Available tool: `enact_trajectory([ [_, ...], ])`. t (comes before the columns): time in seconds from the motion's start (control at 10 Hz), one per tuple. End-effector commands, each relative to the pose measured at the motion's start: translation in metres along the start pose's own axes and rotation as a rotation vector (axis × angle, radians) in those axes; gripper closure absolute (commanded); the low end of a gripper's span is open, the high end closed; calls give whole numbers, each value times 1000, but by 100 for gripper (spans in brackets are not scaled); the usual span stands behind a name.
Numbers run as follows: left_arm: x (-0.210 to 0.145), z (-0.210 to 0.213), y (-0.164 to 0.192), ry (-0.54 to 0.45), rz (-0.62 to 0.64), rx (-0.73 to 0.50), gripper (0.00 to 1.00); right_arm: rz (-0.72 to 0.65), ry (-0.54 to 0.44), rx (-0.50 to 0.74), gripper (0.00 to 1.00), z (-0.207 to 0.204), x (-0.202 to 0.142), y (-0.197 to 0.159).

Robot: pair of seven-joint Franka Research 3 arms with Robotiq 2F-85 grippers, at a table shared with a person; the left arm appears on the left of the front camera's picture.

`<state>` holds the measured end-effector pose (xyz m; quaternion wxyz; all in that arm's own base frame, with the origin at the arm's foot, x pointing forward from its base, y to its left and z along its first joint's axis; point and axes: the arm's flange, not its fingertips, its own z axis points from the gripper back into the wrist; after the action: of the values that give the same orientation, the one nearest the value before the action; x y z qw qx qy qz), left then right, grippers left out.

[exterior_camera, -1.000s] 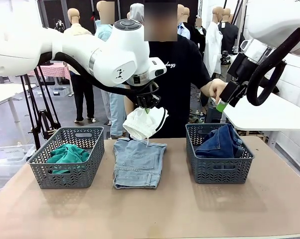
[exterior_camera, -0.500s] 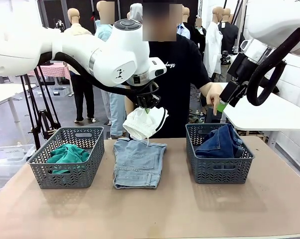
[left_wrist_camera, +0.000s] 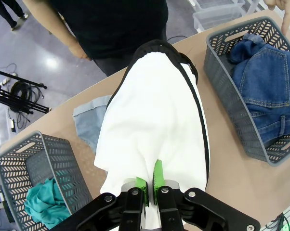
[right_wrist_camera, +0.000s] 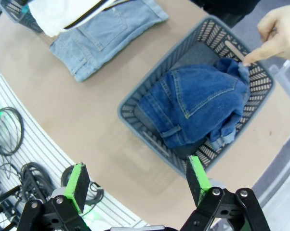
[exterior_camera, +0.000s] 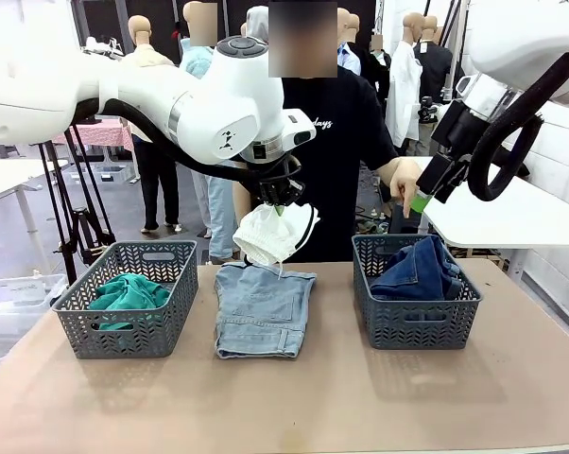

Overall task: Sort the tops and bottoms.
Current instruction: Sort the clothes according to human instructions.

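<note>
the person's hand (exterior_camera: pixel 404 182) has dipped a little toward the right basket (exterior_camera: pixel 417 326), one finger now pointing down at its far rim, while both arms and the clothes sit where they were a second ago. the left pincer (exterior_camera: pixel 280 202) is clamped on the white shorts (exterior_camera: pixel 273 235), its green pads pressed together on a pinch of cloth, and it holds them in the air above the far end of the light blue shorts (exterior_camera: pixel 264 307). the white shorts hang bunched from that pinch, long axis roughly up and down; in the left wrist view they stretch straight away from the fingers, a black stripe running down one side and a black-edged end farthest from the grip. the light blue shorts lie flat on the surface (exterior_camera: pixel 360 397) between the two baskets, long axis running from the robot's side toward the person, the narrower end nearer the robot. the jeans (exterior_camera: pixel 417 270) are crumpled in the right basket, with no clear direction. the teal top (exterior_camera: pixel 129 291) is bunched in the left basket (exterior_camera: pixel 124 336). the right pincer (exterior_camera: pixel 419 200) hangs high on the robot's side of the right basket, well short of the person's hand, its fingers wide apart and holding nothing.
</note>
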<state>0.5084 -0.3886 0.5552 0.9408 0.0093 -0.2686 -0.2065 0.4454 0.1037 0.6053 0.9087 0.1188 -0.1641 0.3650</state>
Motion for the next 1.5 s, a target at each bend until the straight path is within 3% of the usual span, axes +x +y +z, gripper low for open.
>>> enact_trajectory([
  [0.0,0,3,2,-6,3,2,100,31,-7,-18,0,27,-18,17],
  [0.4,0,3,2,-6,3,2,100,94,22,-63,0,66,-69,16],
  [0.7,0,1,0,-1,0,0,100,70,17,-62,0,77,-66,17],
  [1.0,36,27,-88,-165,-170,-99,100,70,17,-62,0,77,-66,17],
  [1.4,68,7,-147,-255,-228,-208,100,70,17,-62,0,77,-66,17],
])
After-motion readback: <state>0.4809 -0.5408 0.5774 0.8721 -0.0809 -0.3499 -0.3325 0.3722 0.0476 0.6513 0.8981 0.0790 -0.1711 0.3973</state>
